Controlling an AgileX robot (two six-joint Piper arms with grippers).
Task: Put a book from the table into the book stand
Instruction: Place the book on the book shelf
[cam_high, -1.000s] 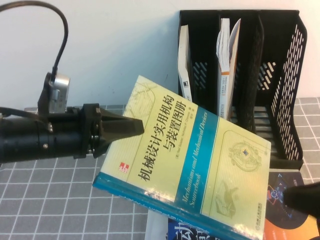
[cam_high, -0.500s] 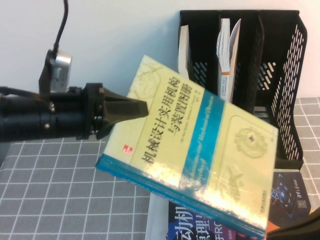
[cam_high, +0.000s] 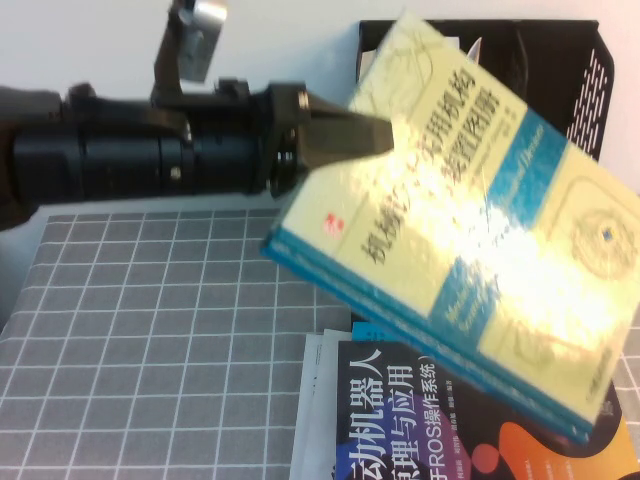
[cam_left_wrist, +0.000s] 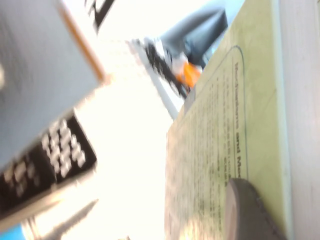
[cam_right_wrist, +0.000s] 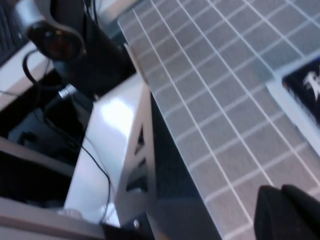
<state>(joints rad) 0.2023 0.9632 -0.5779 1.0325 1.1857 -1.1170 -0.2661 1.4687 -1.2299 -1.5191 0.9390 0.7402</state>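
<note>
My left gripper (cam_high: 362, 134) is shut on the top left edge of the book (cam_high: 470, 230), a thick yellow-green volume with a blue band and blue spine. It holds the book tilted in the air, above the table (cam_high: 150, 330) and in front of the black book stand (cam_high: 595, 60), hiding most of the stand. In the left wrist view one finger pad (cam_left_wrist: 245, 212) presses on the book's cover (cam_left_wrist: 225, 125). My right gripper (cam_right_wrist: 281, 202) is shut and empty, low over the grid cloth (cam_right_wrist: 225, 90) near the table's edge; it is out of the high view.
A black-covered book with orange art (cam_high: 420, 420) lies on white books at the front right, below the held book; its corner shows in the right wrist view (cam_right_wrist: 307, 82). Thin books stand in the stand's slots (cam_high: 470, 45). Beyond the table edge are a metal frame (cam_right_wrist: 135, 150) and cables.
My left arm has raised the book and carried it right, toward the stand, so it now covers most of the stand. The right gripper has dropped out of the high view.
</note>
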